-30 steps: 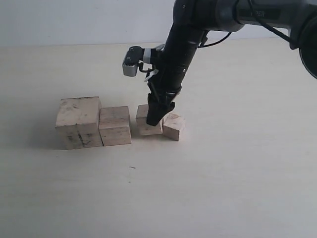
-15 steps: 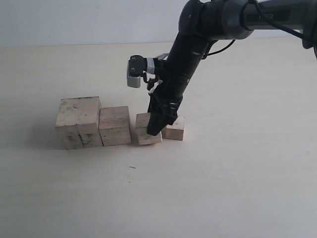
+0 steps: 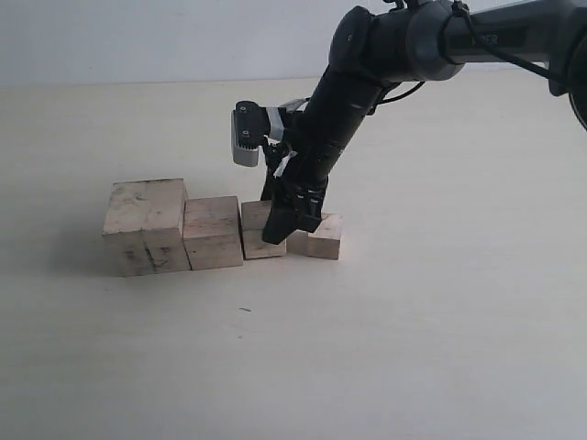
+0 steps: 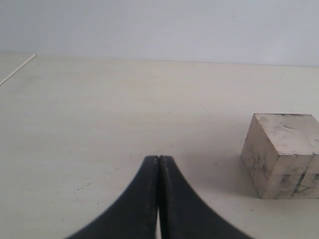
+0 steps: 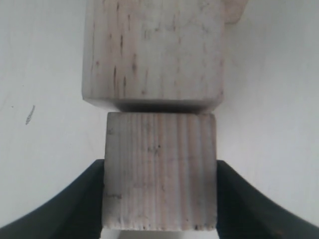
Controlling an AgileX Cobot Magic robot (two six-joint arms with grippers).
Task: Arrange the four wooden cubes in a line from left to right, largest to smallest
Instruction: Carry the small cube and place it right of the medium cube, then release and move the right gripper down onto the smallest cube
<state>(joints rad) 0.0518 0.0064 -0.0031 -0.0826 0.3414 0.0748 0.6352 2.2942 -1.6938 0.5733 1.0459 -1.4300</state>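
Item: third-largest pale wood cube [image 3: 253, 240]. Low at cream table [image 3: 413, 348], clamped between right gripper [image 3: 279, 229] fingers, close against second-largest pale wood cube [image 3: 213, 234].
Row: largest pencil-marked wood cube [image 3: 147, 225] leftmost; smallest pale wood cube [image 3: 323, 238] just right of gripper.
Left gripper [image 4: 158, 159]: pinched together, empty.
Handling: square faces to row, seat flat, release evenly, lift straight up, avoid nudging neighbours.

A pale cream tabletop [image 3: 431, 348] with faint grain fills most of every view. A plain bluish-white wall [image 3: 138, 41] rises behind its far edge. The light is soft and even, casting only dim, blurred shadows. A small dark speck [image 3: 245, 310] marks the tabletop, and the left wrist view shows a thin pale line [image 4: 17, 67] slanting across it.
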